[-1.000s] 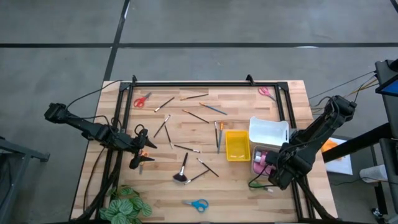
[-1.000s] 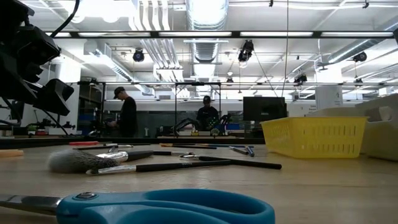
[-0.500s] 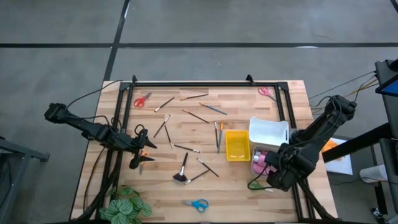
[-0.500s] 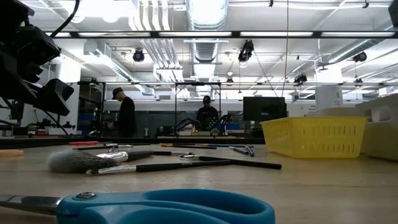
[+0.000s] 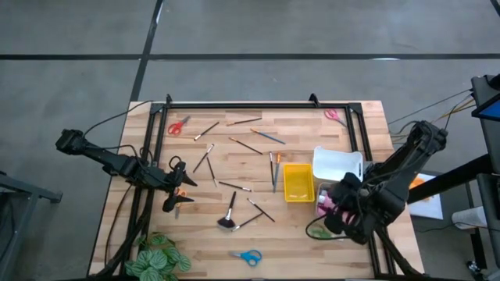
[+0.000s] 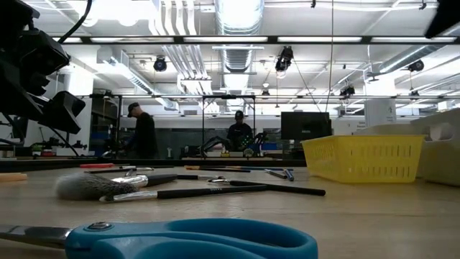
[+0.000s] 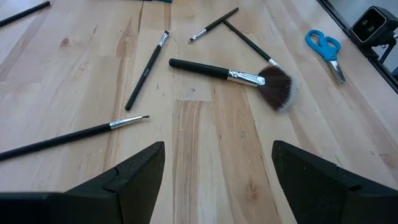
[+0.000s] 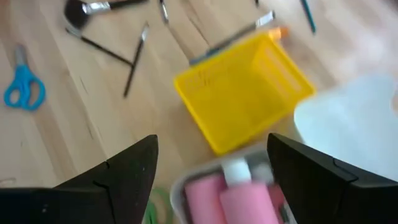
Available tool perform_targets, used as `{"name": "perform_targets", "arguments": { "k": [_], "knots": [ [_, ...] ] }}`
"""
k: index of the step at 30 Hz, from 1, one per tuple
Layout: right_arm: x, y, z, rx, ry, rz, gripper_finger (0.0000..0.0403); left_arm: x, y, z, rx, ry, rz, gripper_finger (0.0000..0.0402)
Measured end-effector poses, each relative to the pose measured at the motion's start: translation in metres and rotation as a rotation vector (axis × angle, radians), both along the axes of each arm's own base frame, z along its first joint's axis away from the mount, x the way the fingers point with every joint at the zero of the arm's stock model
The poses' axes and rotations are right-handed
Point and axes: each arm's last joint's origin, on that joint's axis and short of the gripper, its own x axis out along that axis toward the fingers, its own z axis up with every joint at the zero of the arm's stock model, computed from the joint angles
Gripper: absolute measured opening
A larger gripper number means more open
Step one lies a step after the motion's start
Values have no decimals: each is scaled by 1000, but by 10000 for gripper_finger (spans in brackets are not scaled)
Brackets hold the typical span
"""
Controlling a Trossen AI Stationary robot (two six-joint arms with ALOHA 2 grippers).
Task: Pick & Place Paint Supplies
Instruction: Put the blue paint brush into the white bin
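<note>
Right tool (image 5: 337, 216) hung over the pink bottles (image 8: 233, 198) near the worktop's (image 5: 297, 226) right edge, fingers apart, holding nothing. Left tool (image 5: 173, 197) waited at the left edge, also spread and empty.

Bottles sat in a pale tray beside the yellow tray (image 5: 298, 182). Judged rigid, smooth plastic, probably slippery on the body; best gripped across the body just under the white cap (image 8: 237, 170).

Thin brushes (image 7: 147, 62) lay scattered mid-worktop: light, stiff, flat on the wood, so likely to roll or skate; pinch mid-handle. Fluffy brush (image 7: 236, 74) has soft bristles; take the black handle, not the head. Blue scissors (image 5: 248, 256) sat at the front edge, red scissors (image 5: 178, 126) at the back left.

Hard to read: right wrist view was blurred, bottle count unclear. Arm hid part of the bottle tray from above.
</note>
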Motion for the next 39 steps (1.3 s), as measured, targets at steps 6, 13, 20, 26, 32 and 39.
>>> {"name": "perform_targets", "arguments": {
  "k": [6,13,20,26,32,39],
  "knots": [
    [30,-2,-1,-98,-43,102,297,0,0,0,0,1,0,300],
    [71,-40,-9,-202,-48,156,297,0,0,0,0,1,0,300],
    [100,-97,-24,-207,13,181,297,0,0,0,1,1,0,300],
    [110,-147,-30,-179,26,126,297,0,0,0,1,1,0,300],
    [111,-164,-30,-124,17,75,297,0,0,0,1,2,0,300],
    [117,-164,-26,-139,-64,83,297,0,0,0,1,2,0,300]
  ]
}}
